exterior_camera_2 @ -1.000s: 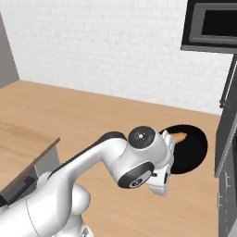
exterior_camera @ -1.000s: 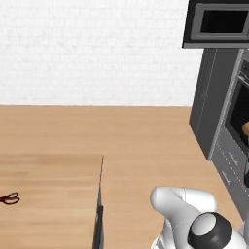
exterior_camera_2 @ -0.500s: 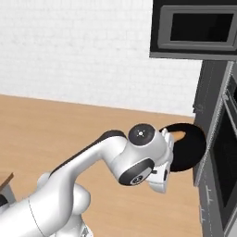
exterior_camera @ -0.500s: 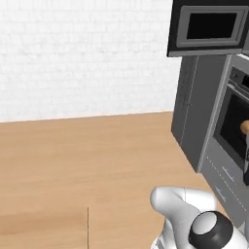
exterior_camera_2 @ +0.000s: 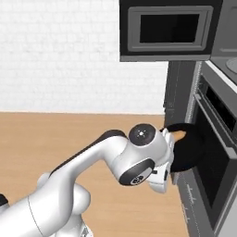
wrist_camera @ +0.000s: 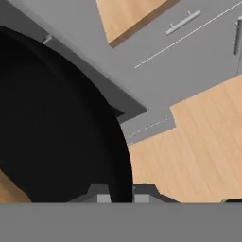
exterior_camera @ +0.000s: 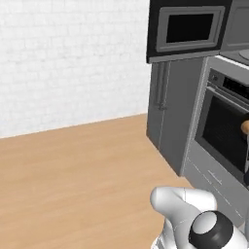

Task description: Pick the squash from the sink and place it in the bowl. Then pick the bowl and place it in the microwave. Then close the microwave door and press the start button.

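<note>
Between the claw (wrist_camera: 116, 198) tips, the bowl (wrist_camera: 56, 137) rim.

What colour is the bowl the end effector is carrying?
Glossy black. The bowl shows best in the right base view.

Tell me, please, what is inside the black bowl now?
The orange-tan squash pokes above the black bowl near its rim. Its lower part is covered by the bowl's wall and the robot's wrist.

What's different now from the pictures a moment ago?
The base has driven and turned toward the microwave and oven wall, so the counter has slid out of sight. The hand stays shut on the bowl, with the squash still inside.
</note>
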